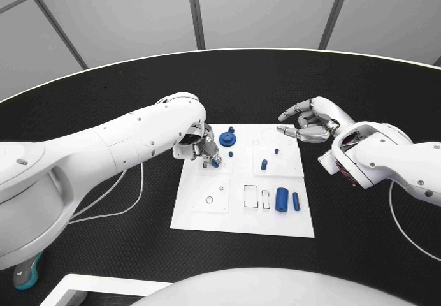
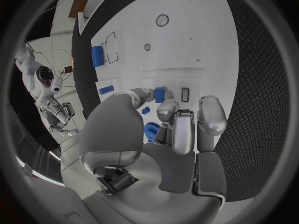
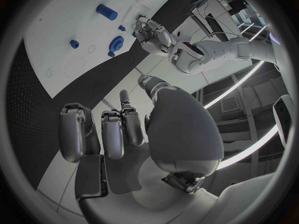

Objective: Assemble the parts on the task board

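Board (image 1: 241, 210) lay white, mid-table, so both arms could reach | left hand (image 1: 201, 148) was low over its far left, fingers pinching a small blue part (image 2: 160, 94), likely to seat it | right hand (image 1: 311, 123) hovered beside the board's far right corner, fingers curled, empty | gear (image 1: 227, 138) sat just by the left hand

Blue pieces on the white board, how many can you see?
8: a gear and small stud at the far end, one piece at the left hand's fingertips, three pegs mid-way, two cylinders side by side nearer. The hand may hide more.
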Controlling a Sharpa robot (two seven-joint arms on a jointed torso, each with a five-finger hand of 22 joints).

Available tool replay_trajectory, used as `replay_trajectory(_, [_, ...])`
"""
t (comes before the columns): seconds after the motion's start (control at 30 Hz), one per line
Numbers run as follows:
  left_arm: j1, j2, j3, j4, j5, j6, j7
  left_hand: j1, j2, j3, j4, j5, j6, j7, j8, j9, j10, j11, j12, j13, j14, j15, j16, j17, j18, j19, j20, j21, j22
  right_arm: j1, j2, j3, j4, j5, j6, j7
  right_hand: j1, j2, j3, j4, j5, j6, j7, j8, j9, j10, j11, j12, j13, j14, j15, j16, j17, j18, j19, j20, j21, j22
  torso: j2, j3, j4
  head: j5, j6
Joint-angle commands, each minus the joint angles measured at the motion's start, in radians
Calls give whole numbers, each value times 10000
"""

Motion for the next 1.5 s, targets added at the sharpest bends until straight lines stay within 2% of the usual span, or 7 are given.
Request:
replay_trajectory(0.03, [-4, 3, 0, -6, 1, 8, 3, -95, 56, 836, -925, 22, 7, -53, 37, 27, 46, -19, 67, 15, 661, 21, -31, 1309, -40, -50, -2, -43, -10, 0, 0, 0, 3, 0, -2, 1, -79, 29, 15, 55, 58, 53, 23, 51, -11, 44, -56, -2, 1511, 993, -77, -56, 2372, 64, 541, -76, -43, 1493, 6, 5, 9, -12, 3])
replay_trajectory(0.87, [-39, 29, -2, -146, 5, 10, -59, -526, -13, -121, -561, 17, 100, -122, -201, -18, -104, -66, 81, -22, 646, -22, -45, 1287, -32, -79, -47, -77, -43, 0, 21, 0, -27, 0, -37, 18, -80, 16, 2, 69, 71, 46, 23, 49, -23, 2, -58, -49, 1467, 981, -81, -82, 2326, 79, 522, -79, -104, 1449, -12, 2, -1, -20, -21])
replay_trajectory(1.5, [-52, 21, -2, -144, 18, -212, -3, -618, 53, -347, -389, 18, 138, -114, -287, -53, -133, -58, 83, -28, 647, -19, -42, 1293, -32, -78, -49, -84, -44, 0, 45, 0, -47, 0, -35, 23, -92, 5, -9, 78, 68, 35, 25, 44, -27, -5, -56, -56, 1462, 976, -80, -93, 2307, 82, 516, -79, -120, 1438, -3, -2, 0, -38, -7])
